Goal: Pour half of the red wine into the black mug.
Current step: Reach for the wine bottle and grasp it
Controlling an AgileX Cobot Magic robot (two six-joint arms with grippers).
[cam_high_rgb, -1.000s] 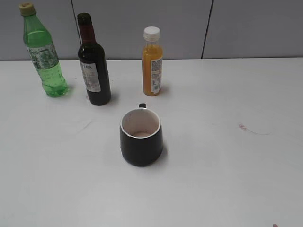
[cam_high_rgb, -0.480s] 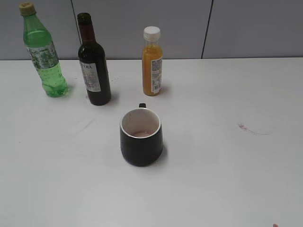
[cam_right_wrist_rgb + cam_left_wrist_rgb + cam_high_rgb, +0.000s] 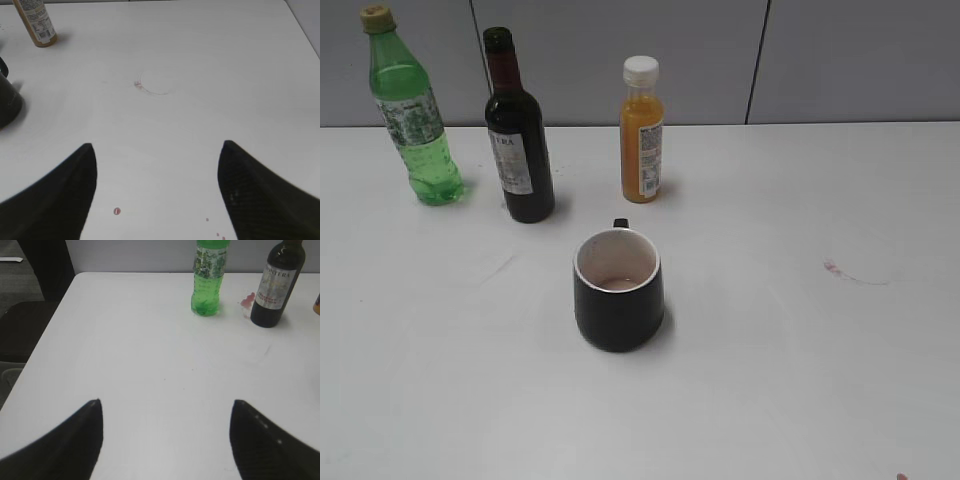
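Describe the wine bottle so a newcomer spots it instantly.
On the white table, three bottles stand along the back. The wine bottle is the middle one, behind the black mug. Only it is dark glass with a long neck and no cap.

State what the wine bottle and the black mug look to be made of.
Wine bottle: likely dark glass, glossy, with sharp highlights and a paper-looking label. Black mug: probably ceramic, matte black outside, smooth white inside; coated metal can't be excluded.
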